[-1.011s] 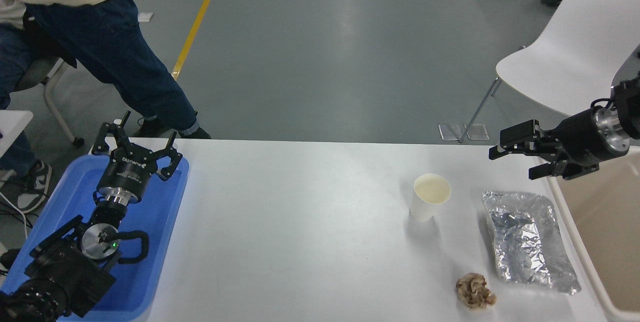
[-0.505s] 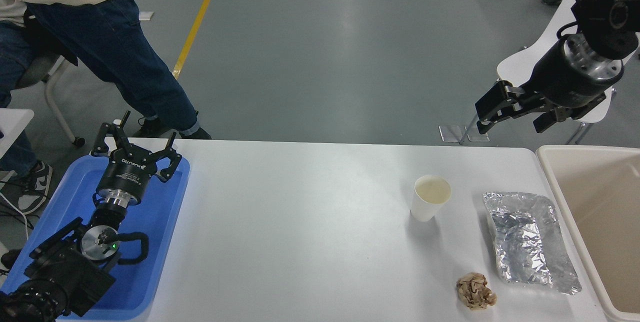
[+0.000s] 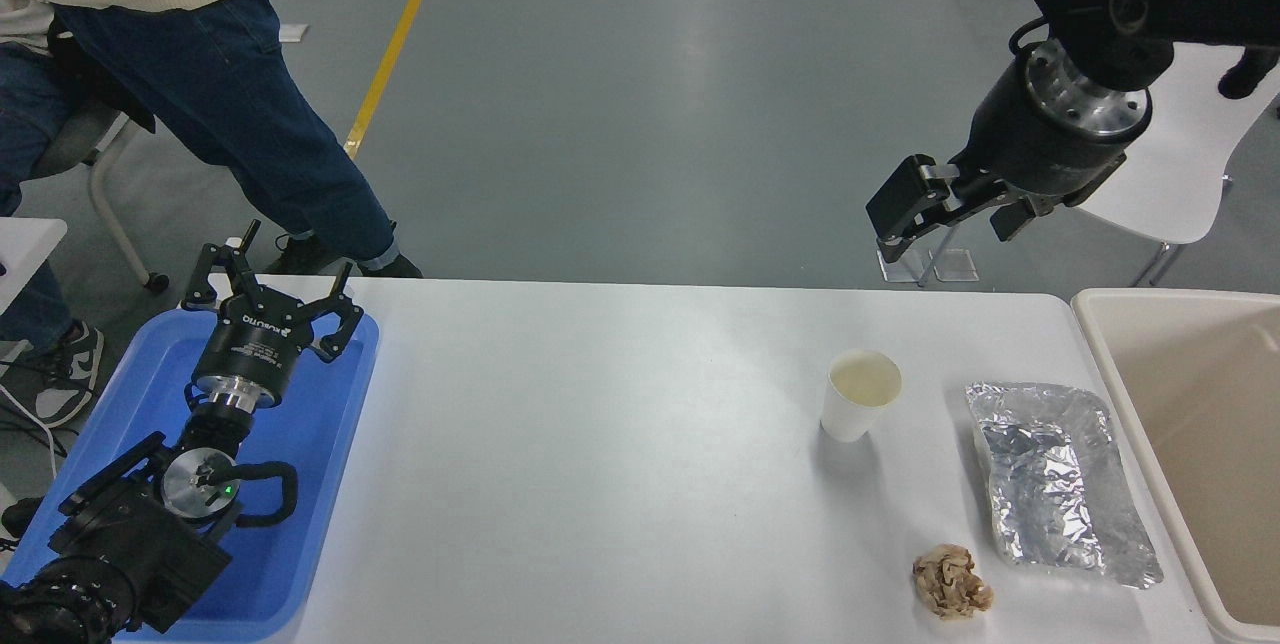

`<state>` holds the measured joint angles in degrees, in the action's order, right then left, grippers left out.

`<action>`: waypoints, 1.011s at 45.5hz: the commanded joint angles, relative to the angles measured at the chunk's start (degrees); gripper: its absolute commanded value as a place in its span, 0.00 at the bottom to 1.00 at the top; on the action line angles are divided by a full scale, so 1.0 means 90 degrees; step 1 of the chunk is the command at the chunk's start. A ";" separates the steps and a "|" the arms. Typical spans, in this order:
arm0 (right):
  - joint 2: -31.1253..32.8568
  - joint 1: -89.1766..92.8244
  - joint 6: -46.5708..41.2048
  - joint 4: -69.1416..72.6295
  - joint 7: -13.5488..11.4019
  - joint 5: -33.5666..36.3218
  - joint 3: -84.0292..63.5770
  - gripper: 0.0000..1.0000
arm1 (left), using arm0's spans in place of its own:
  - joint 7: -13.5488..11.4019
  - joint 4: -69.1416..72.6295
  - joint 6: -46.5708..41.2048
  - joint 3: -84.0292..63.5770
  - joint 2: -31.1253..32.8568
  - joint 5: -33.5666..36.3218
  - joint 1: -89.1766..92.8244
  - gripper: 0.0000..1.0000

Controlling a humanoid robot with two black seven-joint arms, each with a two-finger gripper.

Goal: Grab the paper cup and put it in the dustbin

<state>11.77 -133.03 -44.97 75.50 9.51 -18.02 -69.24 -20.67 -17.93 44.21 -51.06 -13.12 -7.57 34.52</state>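
Observation:
The paper cup (image 3: 859, 394) stands upright on the white table, right of centre, its cream inside showing. The beige dustbin (image 3: 1105, 354) runs along the table's right edge, partly cut off by the picture. My right gripper (image 3: 945, 219) hangs high in the air beyond the table's far edge, above and slightly right of the cup, open and holding nothing. My left gripper (image 3: 272, 279) rests parked over the blue tray at the lower left, its fingers spread open.
A crumpled foil sheet (image 3: 1055, 479) lies between the cup and the dustbin. A brown paper ball (image 3: 950, 581) sits near the front edge. The blue tray (image 3: 300, 484) is at the left. A person's legs (image 3: 230, 94) and a white chair (image 3: 1190, 164) are beyond the table.
My right arm has risen from above the dustbin's far-left corner and swung left, now high above the table's far edge. The cup and left arm have not moved.

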 commanded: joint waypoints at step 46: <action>-0.0117 0.4135 0.3267 -0.1885 -0.0012 0.0000 0.0125 1.00 | 0.0001 0.0000 0.0010 0.0000 0.0003 0.0001 0.0002 1.00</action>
<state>11.26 -104.60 -20.24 64.80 9.38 -18.09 -68.43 -20.61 -17.97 44.30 -51.06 -13.08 -7.56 34.53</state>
